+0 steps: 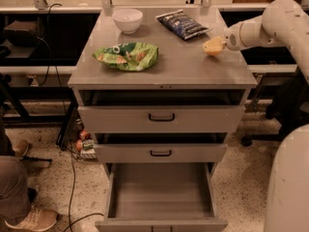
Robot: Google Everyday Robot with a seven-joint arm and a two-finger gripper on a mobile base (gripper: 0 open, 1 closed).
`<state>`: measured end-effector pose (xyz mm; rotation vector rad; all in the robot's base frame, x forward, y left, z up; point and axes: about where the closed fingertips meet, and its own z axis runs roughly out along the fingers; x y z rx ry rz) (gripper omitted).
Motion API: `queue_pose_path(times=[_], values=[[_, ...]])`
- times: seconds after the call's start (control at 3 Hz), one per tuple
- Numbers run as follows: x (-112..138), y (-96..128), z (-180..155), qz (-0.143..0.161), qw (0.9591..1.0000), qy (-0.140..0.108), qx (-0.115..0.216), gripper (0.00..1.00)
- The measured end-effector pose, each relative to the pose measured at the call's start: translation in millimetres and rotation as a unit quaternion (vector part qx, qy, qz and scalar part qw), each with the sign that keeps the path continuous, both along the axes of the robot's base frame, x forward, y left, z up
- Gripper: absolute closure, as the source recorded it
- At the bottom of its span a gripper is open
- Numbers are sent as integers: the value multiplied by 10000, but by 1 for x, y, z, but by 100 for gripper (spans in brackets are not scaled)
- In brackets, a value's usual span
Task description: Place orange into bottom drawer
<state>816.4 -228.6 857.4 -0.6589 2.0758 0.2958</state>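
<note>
Down front, the bottom drawer (161,190) is pulled wide out, showing its plain grey floor. At lower left there are two tan shoes (33,220) on the speckled floor, and a few small reddish cans (82,140) sit by the cabinet's left foot; their exact number is hard to make out.

Counting upward, that's three drawers in all. The middle drawer (160,153) and the top drawer (161,118) each have a black handle, and each is open a crack.

On the cabinet top (183,71) there are two snack bags. The green bag (128,56) is nearer, left of centre, and the dark blue bag (182,24) lies farther back. One white bowl (127,19) stands at the far left rear.

There's one orange (211,48), on the right side of the top just short of the blue bag, well above and away from the open drawer. The gripper (218,44) reaches in from the right and is right up against the fruit. Whether it actually has hold of the fruit, I cannot tell.
</note>
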Motion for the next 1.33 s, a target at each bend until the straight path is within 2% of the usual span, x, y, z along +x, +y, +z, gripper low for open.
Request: queue_pose_path(times=[0.33,0.67,1.0,1.33], values=[[-22,-4,27,-183,9993,-255,-200,100],[-58,-20,89,-663,9928,-871,-476,100],[-76,-11,127,-764,9865,-1304,-633,100],[-80,-11,126,-753,9866,-1296,-646,100]])
